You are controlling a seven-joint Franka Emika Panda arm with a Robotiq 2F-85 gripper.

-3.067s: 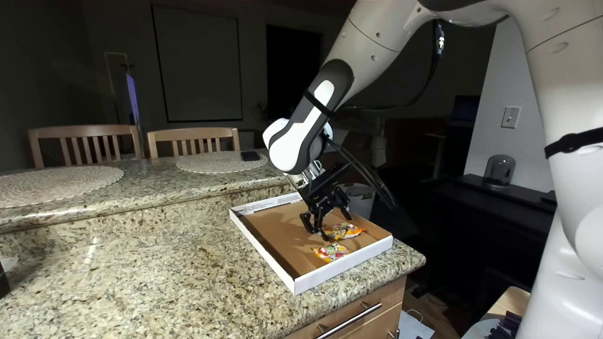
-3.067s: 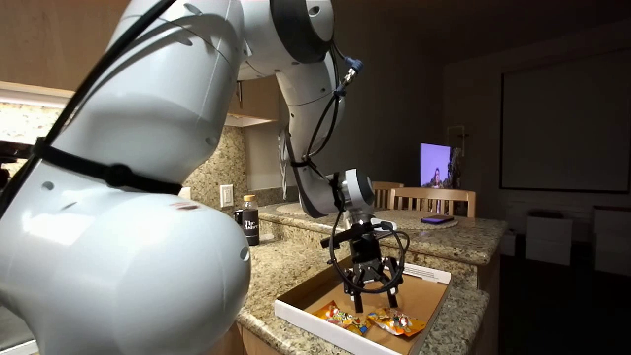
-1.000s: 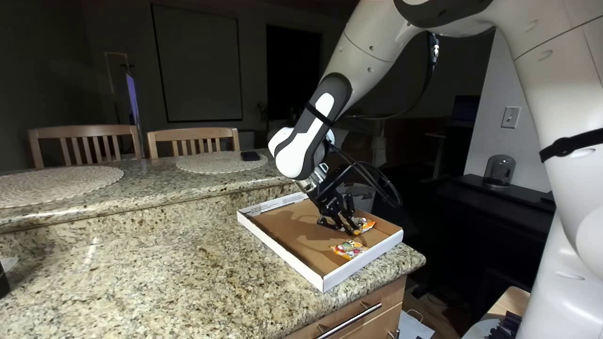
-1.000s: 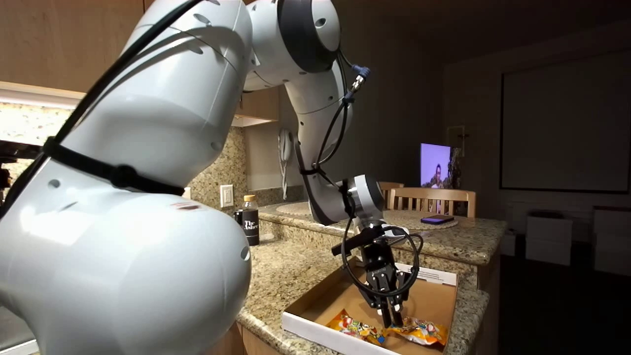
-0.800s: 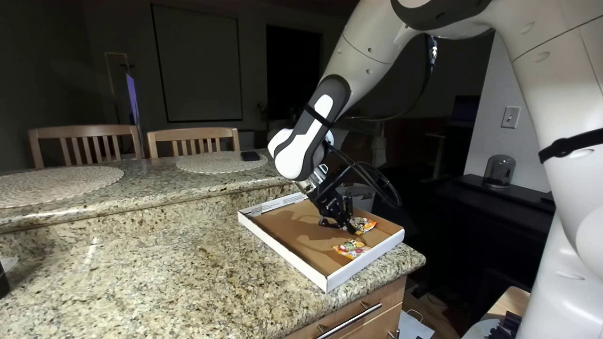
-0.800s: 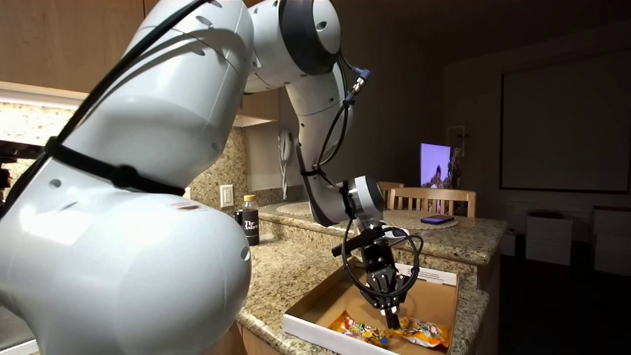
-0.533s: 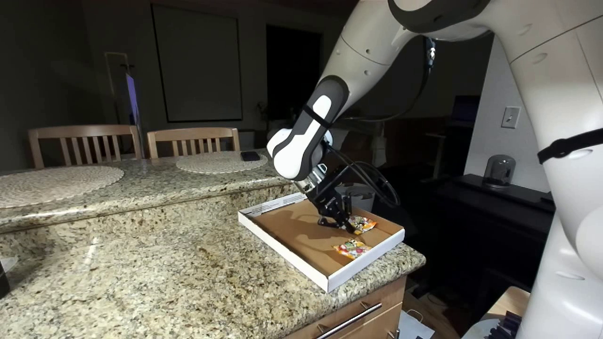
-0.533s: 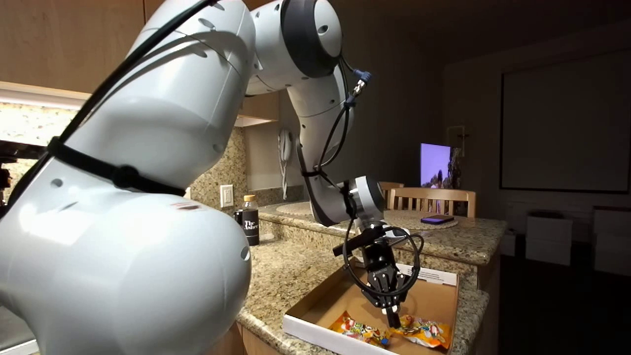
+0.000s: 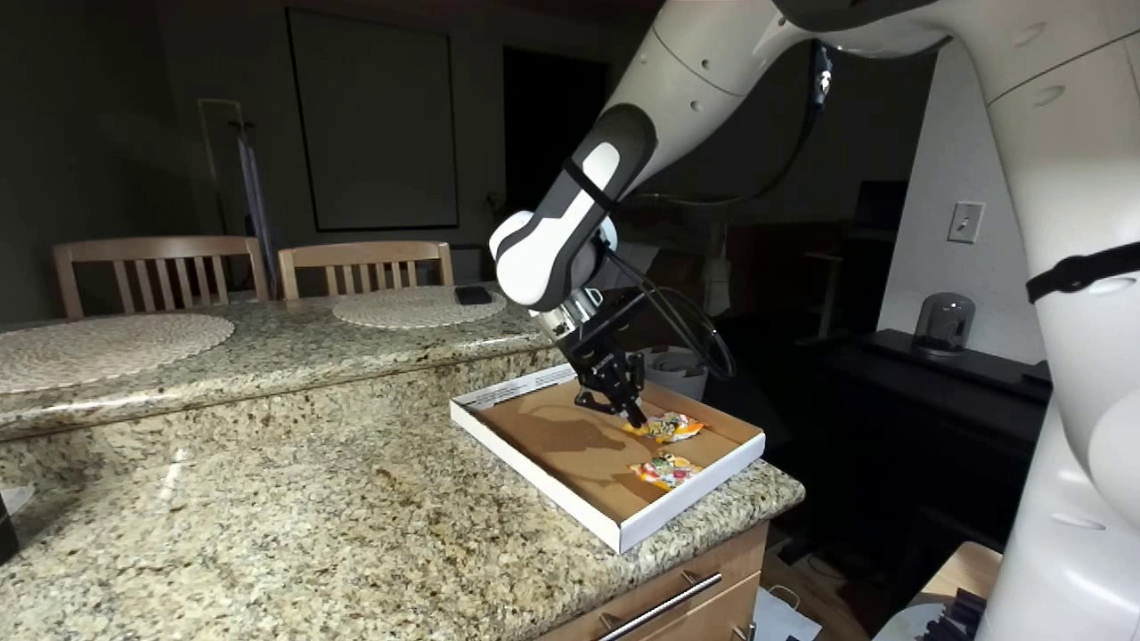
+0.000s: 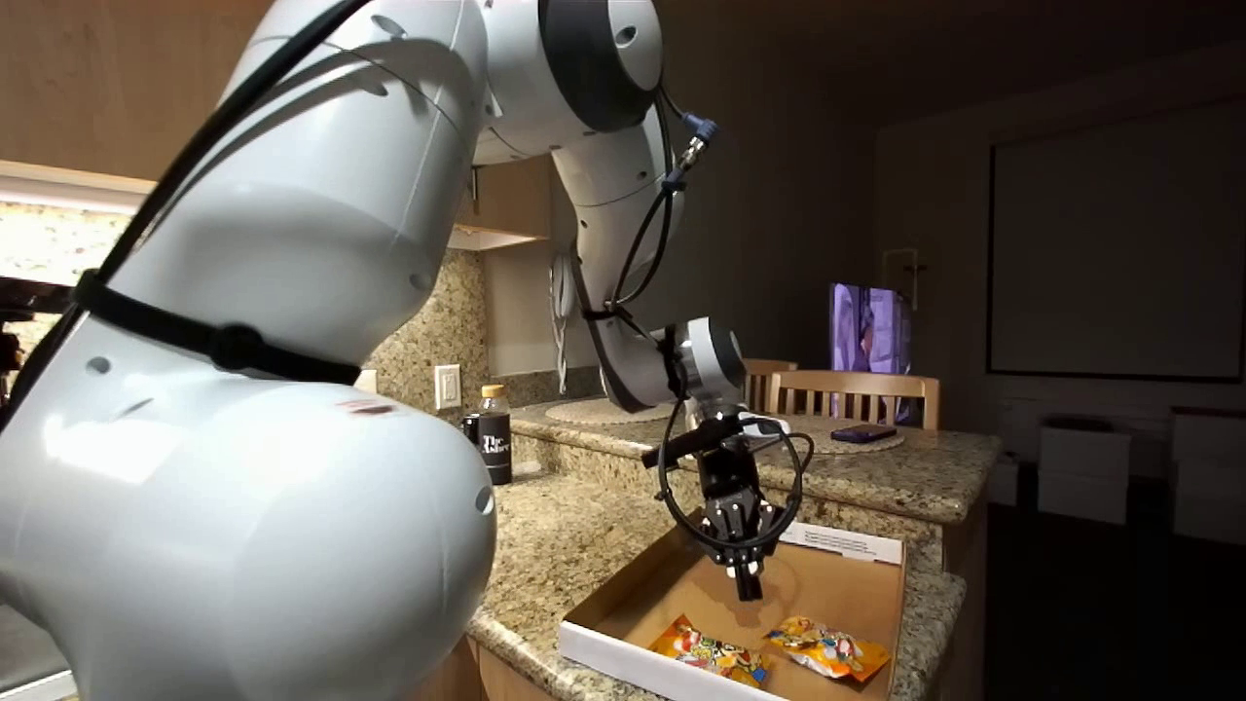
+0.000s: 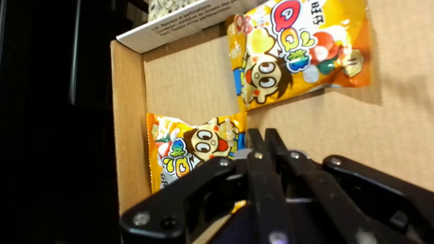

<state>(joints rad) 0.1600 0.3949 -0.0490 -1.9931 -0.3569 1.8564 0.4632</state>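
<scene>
Your gripper (image 11: pixel 263 133) is pinched almost all the way together and has hold of nothing. It hangs over the box (image 9: pixel 690 494), near one bag (image 10: pixel 709 650) and another bag (image 10: pixel 827 647) inside. The box likely holds them so they don't slide off the stone counter (image 9: pixel 356 516), since it sits by a corner. Chairs (image 9: pixel 160 249) stand past the higher ledge (image 9: pixel 285 352), with dark behind.

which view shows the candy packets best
The wrist view: close up, it shows the lettering on one candy packet and on the other packet, which sits partly behind the fingers. Both exterior views show them small in the box, colours visible but lettering too small to read.
</scene>
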